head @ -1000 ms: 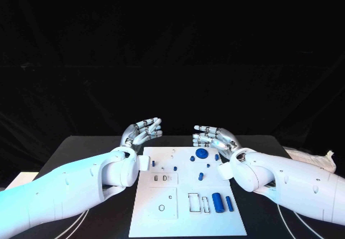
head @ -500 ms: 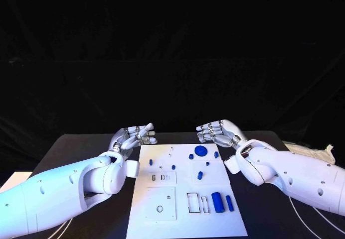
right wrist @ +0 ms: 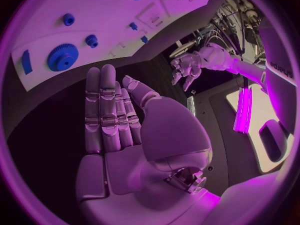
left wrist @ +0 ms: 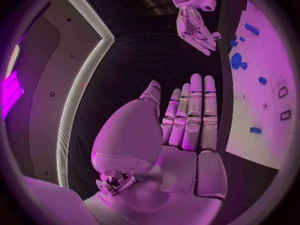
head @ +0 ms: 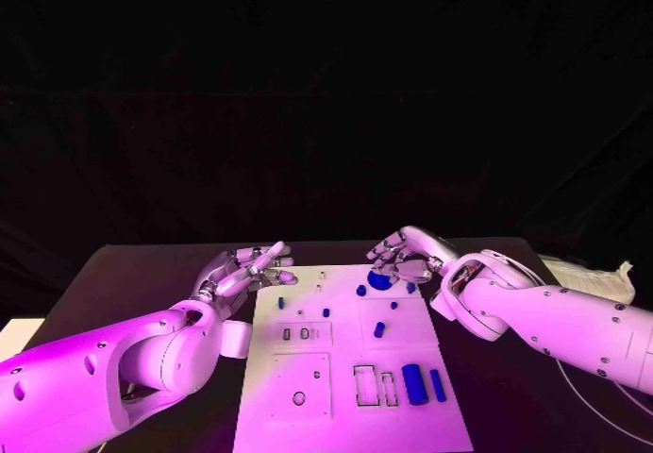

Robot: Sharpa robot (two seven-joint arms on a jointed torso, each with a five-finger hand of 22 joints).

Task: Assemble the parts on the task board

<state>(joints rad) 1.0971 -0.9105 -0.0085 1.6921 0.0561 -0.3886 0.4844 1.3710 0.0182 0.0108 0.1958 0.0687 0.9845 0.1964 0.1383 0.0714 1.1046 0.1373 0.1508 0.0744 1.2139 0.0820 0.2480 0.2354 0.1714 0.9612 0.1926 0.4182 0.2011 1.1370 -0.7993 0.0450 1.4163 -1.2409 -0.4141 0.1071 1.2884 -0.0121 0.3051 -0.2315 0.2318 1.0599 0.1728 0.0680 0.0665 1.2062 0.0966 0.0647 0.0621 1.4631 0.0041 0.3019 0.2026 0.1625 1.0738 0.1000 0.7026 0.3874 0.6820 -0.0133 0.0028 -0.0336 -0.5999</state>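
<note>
The white task board (head: 341, 420) lies in the middle of the black table. A large blue gear (head: 379, 279) sits near its far edge, with small blue parts (head: 326, 312) around it and two blue cylinders (head: 413, 384) near the front right. My left hand (head: 249, 269) hovers by the board's far left corner, fingers stretched out and holding nothing. My right hand (head: 406, 255) hangs just beyond the gear, also holding nothing. The left wrist view shows the flat left palm (left wrist: 187, 130), the board (left wrist: 262, 95) and the gear (left wrist: 235, 61). The right wrist view shows the right palm (right wrist: 112, 120) and the gear (right wrist: 62, 56).
Rectangular slots (head: 367, 385) and a round hole (head: 298, 398) are cut in the board's near half. A pale object (head: 588, 278) lies at the table's right edge. Black table surface (head: 136, 283) lies on both sides of the board.
The left hand has moved outward beside the board's far left corner. The right hand has stayed near the gear, its fingers now tilted down. No part has moved.
</note>
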